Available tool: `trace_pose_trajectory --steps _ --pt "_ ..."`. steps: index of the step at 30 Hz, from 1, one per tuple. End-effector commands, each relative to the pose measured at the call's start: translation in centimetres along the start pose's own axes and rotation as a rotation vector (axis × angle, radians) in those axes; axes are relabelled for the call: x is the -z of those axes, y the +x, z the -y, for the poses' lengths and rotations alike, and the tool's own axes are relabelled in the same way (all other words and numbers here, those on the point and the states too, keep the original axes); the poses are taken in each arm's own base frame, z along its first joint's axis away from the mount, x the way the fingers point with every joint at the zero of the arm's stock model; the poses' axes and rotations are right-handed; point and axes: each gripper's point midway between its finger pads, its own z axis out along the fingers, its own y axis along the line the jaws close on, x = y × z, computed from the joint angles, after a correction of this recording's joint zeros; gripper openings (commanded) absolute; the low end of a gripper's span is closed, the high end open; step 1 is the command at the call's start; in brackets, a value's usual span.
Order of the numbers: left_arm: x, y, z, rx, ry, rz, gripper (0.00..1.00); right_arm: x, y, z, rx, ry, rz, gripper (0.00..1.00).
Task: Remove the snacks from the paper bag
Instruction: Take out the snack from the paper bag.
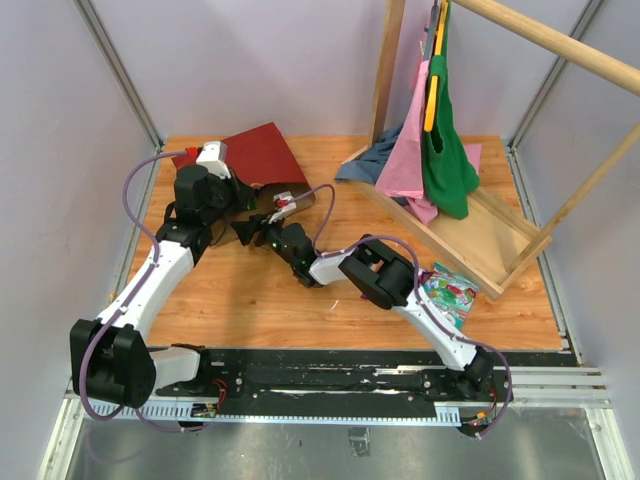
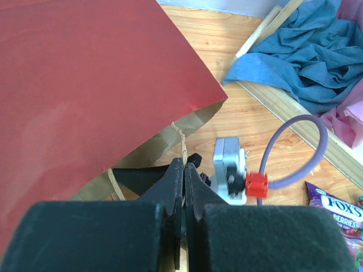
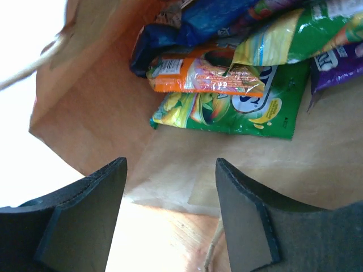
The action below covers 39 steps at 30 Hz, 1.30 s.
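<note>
The dark red paper bag (image 1: 262, 155) lies flat at the back left, with its mouth toward the arms. My left gripper (image 1: 240, 198) is shut on the bag's twine handle (image 2: 182, 139) at the rim, and the red side (image 2: 85, 85) fills the left wrist view. My right gripper (image 1: 252, 230) is open and empty at the mouth, with its jaws wide apart (image 3: 170, 170) over the brown inside. Deeper in lie green (image 3: 238, 110), orange (image 3: 198, 76), blue (image 3: 187, 28) and purple (image 3: 334, 65) snacks. Packets lie on the table at the right, one purple in the left wrist view (image 2: 340, 218).
A pale wooden frame (image 1: 480, 235) stands at the back right, with pink (image 1: 405, 150) and green (image 1: 445, 160) garments hanging and blue cloth (image 1: 365, 165) at its base. The right arm's elbow (image 1: 380, 275) crosses the table's middle.
</note>
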Motion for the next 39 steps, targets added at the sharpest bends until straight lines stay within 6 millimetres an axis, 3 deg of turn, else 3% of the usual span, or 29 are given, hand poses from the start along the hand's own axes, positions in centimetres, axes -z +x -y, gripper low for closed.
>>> trace_pose_trajectory --steps 1,3,16,25,39 --pt "0.7 -3.1 1.5 -0.012 0.046 0.089 0.01 -0.8 -6.9 -0.1 -0.444 -0.008 0.204 0.63" --pt "0.8 -3.1 1.5 -0.013 0.046 0.092 0.01 -1.1 -7.0 0.7 -0.556 -0.005 0.224 0.61" --pt "1.5 -3.7 2.0 -0.013 0.064 0.101 0.01 -2.8 -4.7 4.2 -0.801 0.242 0.184 0.67" --pt "1.5 -3.6 2.2 -0.014 0.073 0.095 0.01 -2.7 -3.1 6.9 -0.81 0.409 0.162 0.6" --pt "1.5 -3.6 2.1 -0.018 0.071 0.094 0.0 -5.3 -1.6 8.4 -0.823 0.428 0.164 0.58"
